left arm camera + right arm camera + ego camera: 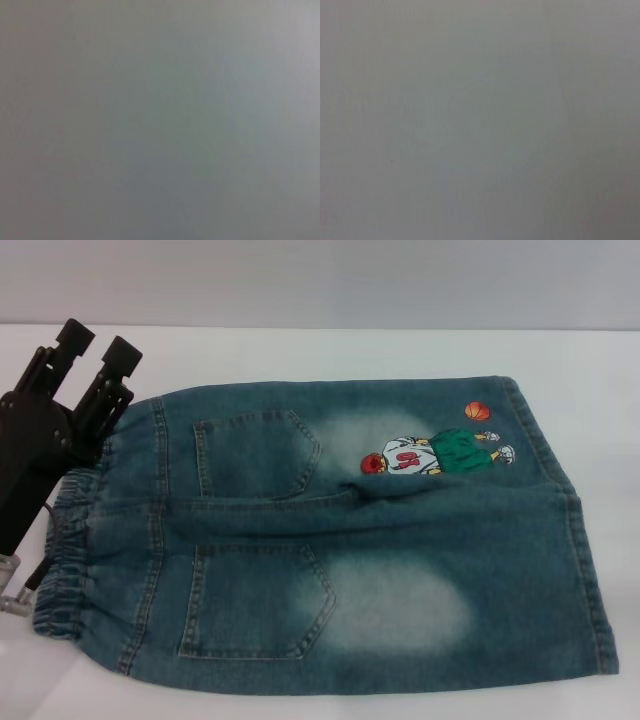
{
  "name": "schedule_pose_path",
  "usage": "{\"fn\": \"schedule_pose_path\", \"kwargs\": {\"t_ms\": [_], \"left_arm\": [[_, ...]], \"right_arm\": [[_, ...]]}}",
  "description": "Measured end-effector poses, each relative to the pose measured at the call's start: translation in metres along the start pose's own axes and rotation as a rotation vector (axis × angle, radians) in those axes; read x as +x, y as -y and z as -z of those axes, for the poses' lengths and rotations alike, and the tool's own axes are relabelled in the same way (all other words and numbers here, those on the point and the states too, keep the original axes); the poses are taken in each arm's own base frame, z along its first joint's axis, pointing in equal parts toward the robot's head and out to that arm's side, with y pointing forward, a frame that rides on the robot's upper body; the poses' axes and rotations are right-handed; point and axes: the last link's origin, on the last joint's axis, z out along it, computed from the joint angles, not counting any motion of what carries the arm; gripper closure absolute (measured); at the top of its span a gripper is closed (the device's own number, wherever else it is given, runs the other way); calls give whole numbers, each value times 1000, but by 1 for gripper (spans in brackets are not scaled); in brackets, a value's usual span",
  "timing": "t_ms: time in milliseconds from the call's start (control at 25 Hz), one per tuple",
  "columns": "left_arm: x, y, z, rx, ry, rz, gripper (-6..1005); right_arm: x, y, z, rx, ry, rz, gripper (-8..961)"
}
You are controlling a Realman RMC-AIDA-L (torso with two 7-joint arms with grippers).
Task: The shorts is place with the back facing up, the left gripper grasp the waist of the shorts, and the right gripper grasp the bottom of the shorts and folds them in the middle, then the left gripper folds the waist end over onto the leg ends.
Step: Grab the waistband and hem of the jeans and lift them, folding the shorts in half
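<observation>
2 wrist views show only a blank grey field, so everything readable comes from the head view. Taking the shorts point(330, 540) as the landmark: they lie flat on the white table point(300, 350), back up, with 2 patch pockets showing, and they are not yet folded. Their waist point(65, 555) is the gathered end toward the robot's left; the bottom of the shorts point(580, 540) is the wider hemmed end toward the robot's right. The cartoon print point(435, 452) with its orange ball point(478, 411) sits on the far leg, near that hem.

The left gripper point(100, 350) stands at the far corner of the waist, its 2 blocky fingers spread a moderate way apart and pointing up and away from the cloth. It holds nothing; whether its body touches the waistband I cannot tell. The right gripper is not in view, so its opening cannot be judged.

The risk, as I judge it: the elastic waist is bunched and thick, so a shallow pinch could catch only 1 layer or slip off, and the lengthwise fold would then drag the shorts askew. With only 1 end held, the hems would trail and wrinkle.
</observation>
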Motion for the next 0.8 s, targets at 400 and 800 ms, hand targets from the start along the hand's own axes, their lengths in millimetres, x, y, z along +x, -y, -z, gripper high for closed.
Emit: {"fn": "schedule_pose_path", "kwargs": {"t_ms": [400, 800], "left_arm": [[1, 4, 0, 21, -3, -11, 311], [1, 4, -2, 19, -3, -12, 311]], "right_arm": [[4, -3, -1, 0, -28, -7, 426], [8, -3, 0, 6, -48, -10, 426]]}}
